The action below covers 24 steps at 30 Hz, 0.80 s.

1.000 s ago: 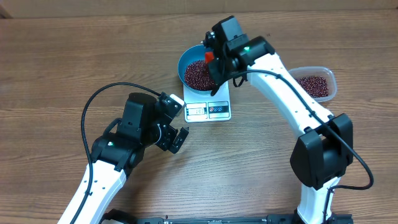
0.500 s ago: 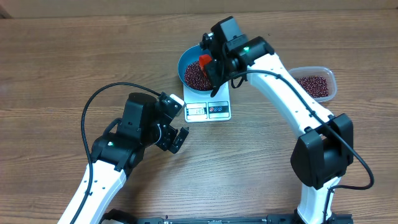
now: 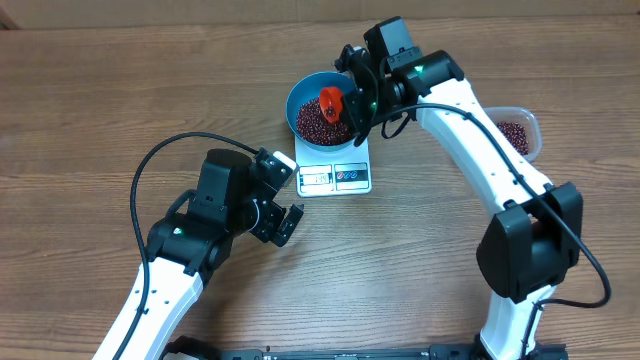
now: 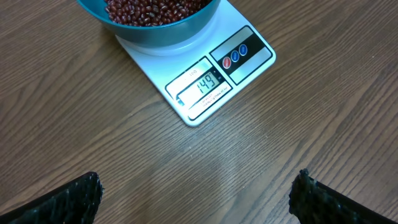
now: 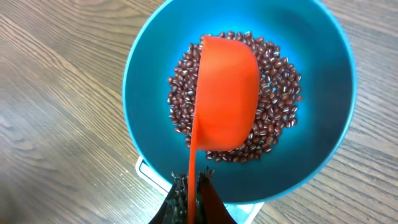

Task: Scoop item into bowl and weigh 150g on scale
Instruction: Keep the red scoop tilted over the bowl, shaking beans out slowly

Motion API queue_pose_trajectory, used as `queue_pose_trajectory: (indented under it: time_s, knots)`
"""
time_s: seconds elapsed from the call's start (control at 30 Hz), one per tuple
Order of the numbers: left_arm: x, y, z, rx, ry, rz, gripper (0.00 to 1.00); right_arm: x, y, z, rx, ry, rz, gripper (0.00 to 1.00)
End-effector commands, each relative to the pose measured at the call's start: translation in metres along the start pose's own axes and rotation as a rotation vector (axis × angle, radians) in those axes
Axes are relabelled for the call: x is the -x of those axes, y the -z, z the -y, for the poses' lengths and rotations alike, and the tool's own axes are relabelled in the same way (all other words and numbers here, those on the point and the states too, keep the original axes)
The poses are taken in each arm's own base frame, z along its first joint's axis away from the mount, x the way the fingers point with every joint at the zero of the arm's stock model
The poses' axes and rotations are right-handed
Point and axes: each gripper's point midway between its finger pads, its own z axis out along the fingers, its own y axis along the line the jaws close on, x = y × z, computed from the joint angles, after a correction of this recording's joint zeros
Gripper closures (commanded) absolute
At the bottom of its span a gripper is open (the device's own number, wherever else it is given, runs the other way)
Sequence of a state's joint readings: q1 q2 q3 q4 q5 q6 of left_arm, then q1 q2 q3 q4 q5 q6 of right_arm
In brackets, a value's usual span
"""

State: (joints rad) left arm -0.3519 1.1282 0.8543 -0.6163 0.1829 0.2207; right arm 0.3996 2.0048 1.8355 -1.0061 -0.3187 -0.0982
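149 on the scale (image 4: 199, 81) display (image 4: 205, 84), so one short of target; I'd call the task nearly done. Beans (image 5: 273, 118) are heaped in the bowl (image 5: 149, 74). The bowl is on the scale's back half, and the scale is mid-table (image 3: 100, 100), toward the back edge.

Right gripper (image 5: 193, 199) is clamped tight on the handle of the orange scoop (image 5: 227, 93). The scoop is tipped over above the beans, inside the bowl rim. Its underside faces the wrist camera, so I can't tell if anything's left in it.

Left gripper (image 4: 196, 196) has its jaws spread wide and empty, above the table in front of the scale, touching nothing. Tub (image 3: 530, 125) with spare beans is toward the table's right edge, partly behind the right arm (image 3: 480, 150).

My read of what's left:
- Add a few more beans as a tiny trickle, not a full scoop; overshoot is the risk.
- Pull the scoop clear of the bowl, since any contact would skew the number.
- Check the reading.
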Motion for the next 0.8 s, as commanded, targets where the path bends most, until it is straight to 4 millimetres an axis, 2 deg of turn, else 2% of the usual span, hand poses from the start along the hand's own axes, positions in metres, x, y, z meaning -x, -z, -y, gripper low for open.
queue_pose_trajectory:
  time_s: [0.0, 0.2, 0.47, 0.77]
  knots:
    - [-0.004, -0.003, 0.002, -0.013, -0.022, -0.010, 0.01, 0.022, 0.041, -0.014, 0.020, 0.035, 0.108, 0.96]
    - [-0.004, -0.003, 0.003, -0.013, -0.022, -0.010, 0.00, 0.026, 0.054, -0.017, 0.015, 0.045, 0.135, 0.96]
    - [-0.004, -0.003, 0.003, -0.013, -0.022, -0.010, 0.01, 0.025, 0.054, -0.011, -0.023, 0.041, 0.131, 0.96]
    - [-0.004, -0.003, 0.002, -0.013, -0.022, -0.010, 0.00, 0.023, 0.050, -0.001, -0.193, 0.070, 0.117, 0.96]
